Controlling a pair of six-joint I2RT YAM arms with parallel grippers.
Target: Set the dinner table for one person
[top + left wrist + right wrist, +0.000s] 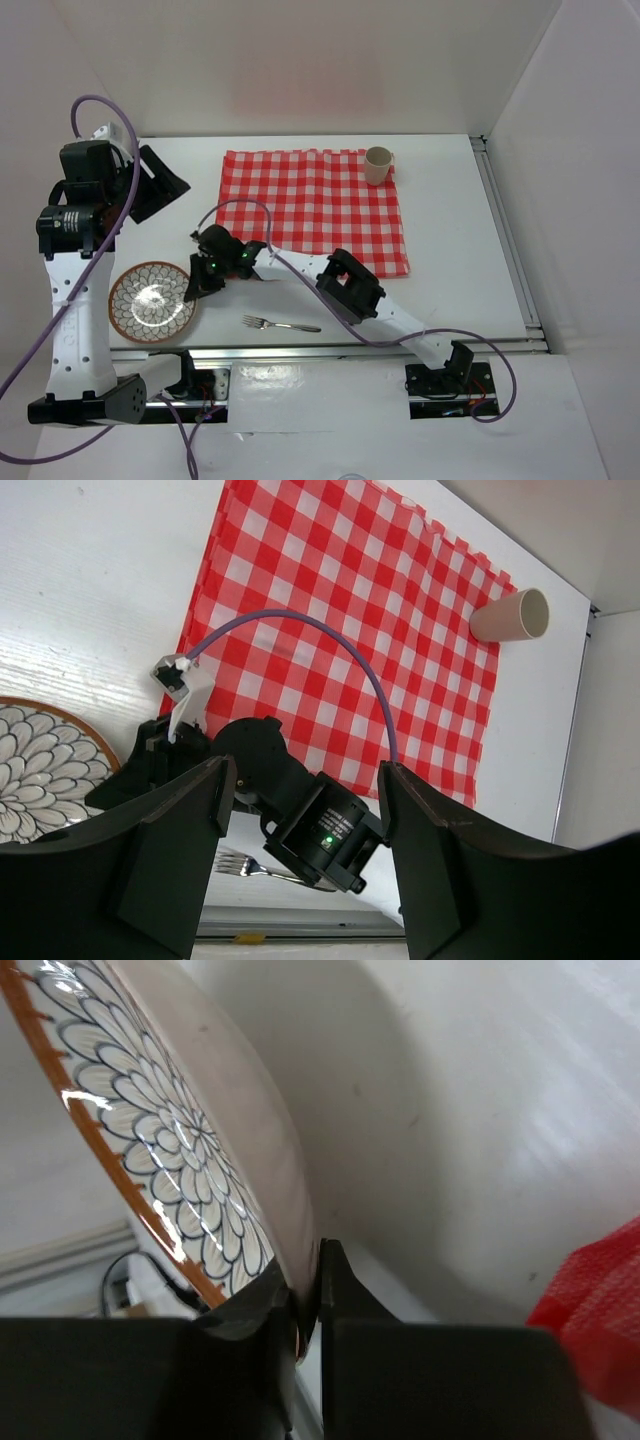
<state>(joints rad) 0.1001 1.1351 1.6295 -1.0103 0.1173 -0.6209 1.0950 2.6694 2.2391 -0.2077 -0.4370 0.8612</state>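
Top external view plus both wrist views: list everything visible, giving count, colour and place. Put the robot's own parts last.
dinner table: one, white, under everything.
checked cloth: one, red and white, spread flat on the far middle of the table.
cup: one, beige, upright at the cloth's far right corner.
plate: one, white with a dark petal pattern and an orange-brown rim, near left part of the table.
fork: one, silver, on the bare table near its front edge, right of the plate.
arms: two, white and black, bases at the near edge.
left pincer: one, black, open, above the table's left side.
right pincer: one, black, shut on the plate's rim.
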